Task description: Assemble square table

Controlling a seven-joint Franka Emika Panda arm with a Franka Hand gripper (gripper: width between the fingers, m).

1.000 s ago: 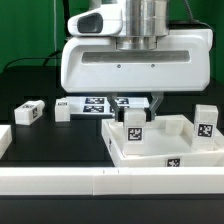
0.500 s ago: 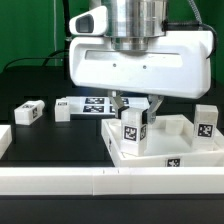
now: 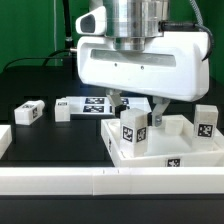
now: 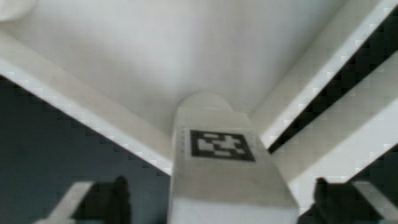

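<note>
Exterior view, nearest first: long white border rail (image 3: 100,183) runs across front of black table (image 3: 60,140), prob. a stop to brace parts against. Just behind it sits square table top (image 3: 175,150), rim up, so corner sockets face the arm. First leg (image 3: 133,128) stands upright in the corner toward exterior view's left, tag facing cam. It looks seated in its socket, tho how deep I can't tell. Pincer (image 3: 138,110) hangs right over it, released: wrist view shows the leg centred betw. both fingers (image 4: 111,200) w/ dark gaps each side, no contact. Straddling like that puts pincer in line w/ leg axis, handy for a re-grip & twist if the leg needs tightening. Second leg (image 3: 205,122) stands upright at the top's near corner, exterior view's right. Farther back, well apart from the top: third leg (image 3: 28,113) & fourth leg (image 3: 63,108) lie loose on table at exterior view's left, not yet fitted. Marker board (image 3: 95,103) lies just beside them, under the arm.
</note>
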